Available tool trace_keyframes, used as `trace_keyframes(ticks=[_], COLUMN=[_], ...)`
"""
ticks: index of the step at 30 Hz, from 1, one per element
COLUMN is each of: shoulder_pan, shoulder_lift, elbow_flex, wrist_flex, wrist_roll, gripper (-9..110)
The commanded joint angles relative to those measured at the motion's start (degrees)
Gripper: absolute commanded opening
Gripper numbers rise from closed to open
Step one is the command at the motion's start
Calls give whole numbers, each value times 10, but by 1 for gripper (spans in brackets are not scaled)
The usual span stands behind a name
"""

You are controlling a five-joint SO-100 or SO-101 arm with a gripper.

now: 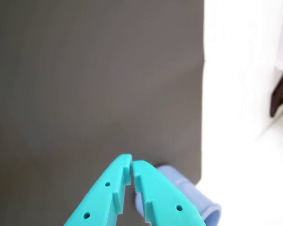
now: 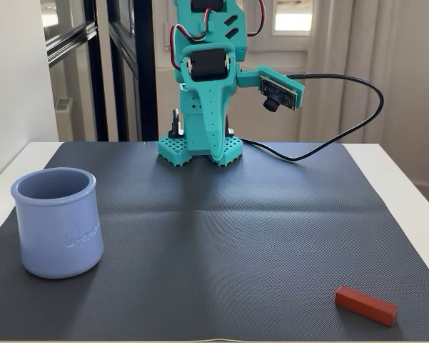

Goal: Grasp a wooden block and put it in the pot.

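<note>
The teal arm (image 2: 207, 86) sits folded at top centre of the fixed view, stacked upright over its perforated base (image 2: 200, 150), upper links cropped by the top edge. Red and black motor wires (image 2: 180, 39) loop down its left side. A small wrist camera (image 2: 280, 93) juts out to the right, lens angled down, a black cable (image 2: 342, 107) trailing from it. In the wrist view, the end effector (image 1: 132, 164) pokes up from the bottom edge, centre-left. Its two teal fingers (image 1: 103, 193) converge to a point, tips all but touching, just a thin dark slit between them. Nothing sits between the fingers.
</note>
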Motion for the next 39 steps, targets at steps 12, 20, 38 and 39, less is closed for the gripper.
trace_keyframes(ticks=[12,20,38,39], shoulder_pan=[-121,-143,-166,-166], shoulder_lift=[-338,-484,-707,-719], elbow_flex=[-277,-409,-617,-634], wrist_flex=[-8,-8,-8,-8], wrist_roll=[164,214,359,368], gripper=[0,1,20,20])
